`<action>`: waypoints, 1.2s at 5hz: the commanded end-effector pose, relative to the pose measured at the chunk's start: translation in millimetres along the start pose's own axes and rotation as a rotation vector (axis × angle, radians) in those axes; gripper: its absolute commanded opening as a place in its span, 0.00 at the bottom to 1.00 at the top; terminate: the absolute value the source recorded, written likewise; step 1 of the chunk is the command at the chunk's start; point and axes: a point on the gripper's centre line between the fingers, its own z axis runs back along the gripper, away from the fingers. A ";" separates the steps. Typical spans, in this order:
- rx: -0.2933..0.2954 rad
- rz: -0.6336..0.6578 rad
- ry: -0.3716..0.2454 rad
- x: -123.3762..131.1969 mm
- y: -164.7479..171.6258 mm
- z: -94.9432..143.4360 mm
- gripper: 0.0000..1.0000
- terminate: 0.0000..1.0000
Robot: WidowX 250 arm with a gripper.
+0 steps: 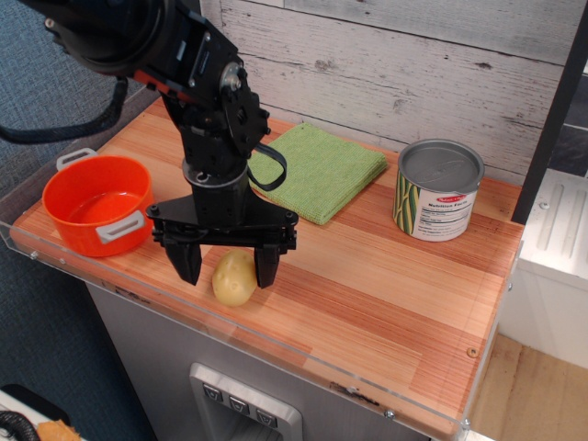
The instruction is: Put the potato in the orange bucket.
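Note:
The pale yellow-tan potato (234, 278) lies on the wooden counter near its front edge. My black gripper (228, 270) hangs low over it, open, with one finger at the potato's left and the other finger (267, 265) right against its right side. The left finger stands a little apart from the potato. The orange bucket (96, 204), round with grey-white handles, stands empty at the left end of the counter, to the left of the gripper.
A green cloth (317, 170) lies at the back middle. A silver tin can (438, 189) with a label stands at the back right. A clear plastic rim (303, 354) runs along the counter's front edge. A plank wall is behind.

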 end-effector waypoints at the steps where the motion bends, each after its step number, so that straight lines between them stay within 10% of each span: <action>1: 0.027 0.006 0.001 0.8 0.2 -3.0 1.00 0.00; 2: 0.021 0.003 0.005 0.7 -1.4 -6.1 1.00 0.00; 3: 0.007 0.009 -0.009 2.4 -0.6 -0.7 0.00 0.00; 6: -0.016 0.228 -0.127 39.6 48.8 77.1 0.00 0.00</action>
